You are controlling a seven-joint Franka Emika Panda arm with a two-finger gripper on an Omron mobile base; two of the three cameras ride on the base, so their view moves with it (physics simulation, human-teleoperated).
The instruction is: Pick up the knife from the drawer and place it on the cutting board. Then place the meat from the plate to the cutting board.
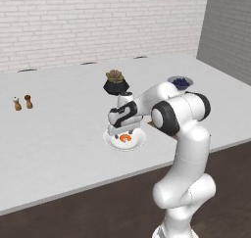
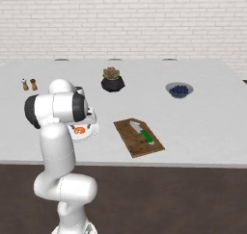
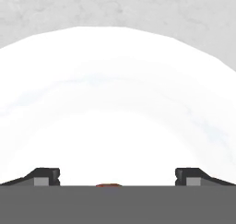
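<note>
White brick walls back the scene, and in front of you a broad pale grey tabletop (image 1: 59,124) carries everything. Near its front edge you see the round white plate (image 1: 139,141), with the orange-red meat (image 1: 125,138) lying on it. Your gripper (image 1: 120,132) hangs low, straight over the plate, with the meat just beneath it. In the hand view the two dark fingertips (image 3: 45,176) stand far apart at the bottom corners, so the jaws are spread wide and hold nothing; a thin sliver of the meat (image 3: 109,185) peeks up between them at the bottom edge, and the plate's white surface (image 3: 115,103) spreads ahead.

From the right base view you find the brown wooden cutting board (image 2: 130,137) well to the right of the plate (image 2: 89,133), lying at a slant near the front edge. The knife (image 2: 142,132) rests flat on it, its green handle toward the front and its pale blade pointing toward the back. The meat (image 2: 79,130) shows there as an orange spot on the plate, partly behind the arm.

Farther back you see a dark pot with a succulent (image 2: 112,79) near the middle, a light grey bowl of dark blue berries (image 2: 179,90) off to the right, and two small brown shakers (image 2: 29,84) standing close together at the far left
</note>
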